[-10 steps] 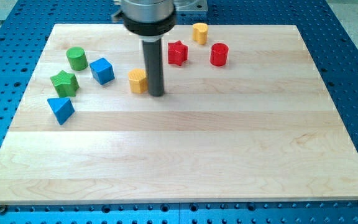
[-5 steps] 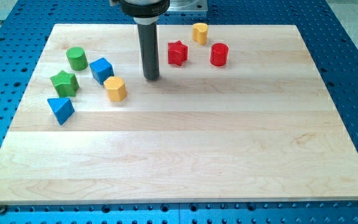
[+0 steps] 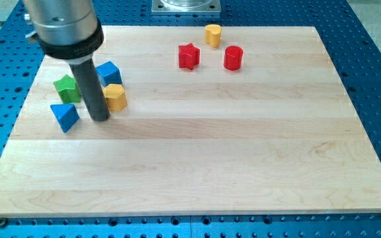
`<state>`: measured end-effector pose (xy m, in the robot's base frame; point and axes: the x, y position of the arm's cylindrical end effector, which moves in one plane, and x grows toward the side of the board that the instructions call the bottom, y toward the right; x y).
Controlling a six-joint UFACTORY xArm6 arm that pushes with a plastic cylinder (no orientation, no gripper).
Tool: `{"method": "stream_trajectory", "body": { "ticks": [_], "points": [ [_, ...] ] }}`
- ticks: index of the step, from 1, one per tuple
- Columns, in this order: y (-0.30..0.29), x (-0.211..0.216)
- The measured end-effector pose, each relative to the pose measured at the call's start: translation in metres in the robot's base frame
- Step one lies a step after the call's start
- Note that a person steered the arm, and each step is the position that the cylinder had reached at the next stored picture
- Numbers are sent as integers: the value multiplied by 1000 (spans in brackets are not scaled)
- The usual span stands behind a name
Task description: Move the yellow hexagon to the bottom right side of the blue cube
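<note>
While the yellow hexagon (image 3: 115, 96) sits just below and slightly to the view's right of the blue cube (image 3: 108, 73), touching or nearly touching it, the required placement appears, in my judgement, essentially met. My tip (image 3: 100, 118) rests on the tabletop (image 3: 243, 145) just beside the hexagon's left side, between it and the blue triangle (image 3: 65, 116); whether rod and hexagon are in contact cannot be told. No fingers are fitted to this arm, so nothing is gripped: the rod only pushes. Standing on the hexagon's left, the tip could only drive it rightward, which would suit a small correction if the block is judged too directly under the cube. A green star (image 3: 65, 88) lies left of the rod, partly hidden by it. Well apart, near the view's top, stand a red star (image 3: 188, 55), a red cylinder (image 3: 233, 57) and a yellow heart (image 3: 212, 34), clear of the work.
</note>
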<state>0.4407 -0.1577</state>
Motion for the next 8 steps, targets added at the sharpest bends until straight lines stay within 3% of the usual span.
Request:
{"method": "stream_trajectory", "body": {
  "ticks": [1, 2, 3, 4, 5, 8],
  "points": [
    [-9, -8],
    [49, -8],
    [69, 60],
    [149, 6],
    [130, -44],
    [64, -37]
  ]
}}
